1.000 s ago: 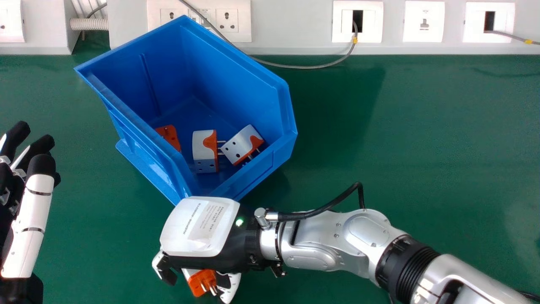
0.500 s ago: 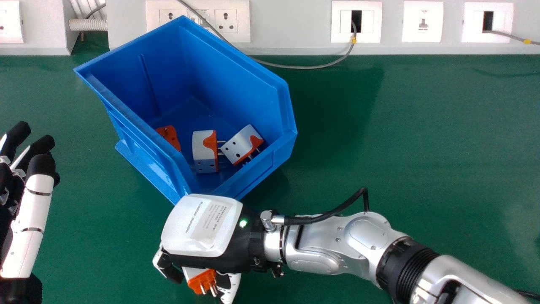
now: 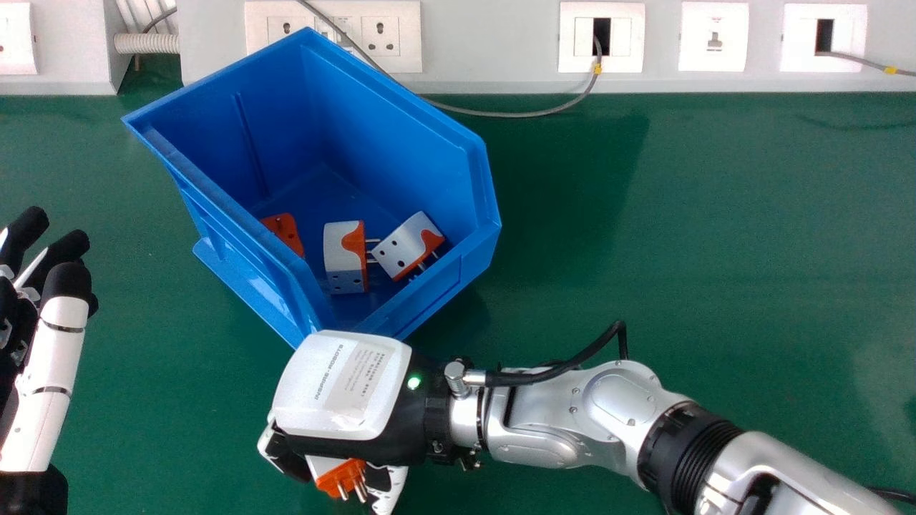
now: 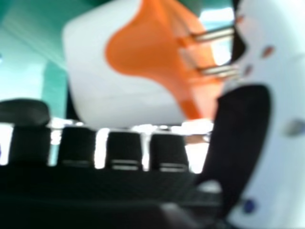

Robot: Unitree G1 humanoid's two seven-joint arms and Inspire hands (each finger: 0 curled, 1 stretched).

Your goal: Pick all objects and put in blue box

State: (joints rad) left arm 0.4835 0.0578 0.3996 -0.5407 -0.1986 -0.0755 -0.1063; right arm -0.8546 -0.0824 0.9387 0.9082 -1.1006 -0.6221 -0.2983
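Right hand holds plug; blue box — plugs inside

Clock centred on my right hand: blue box wall obstructs at 12, mouth open upward. Inside, three plugs crowd the near floor; room beyond. Table passable at 2. At 9, gap before my left hand.

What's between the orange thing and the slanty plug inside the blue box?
Another white and orange plug sits between the orange thing and slanty plug; the head view shows it inside the blue box.
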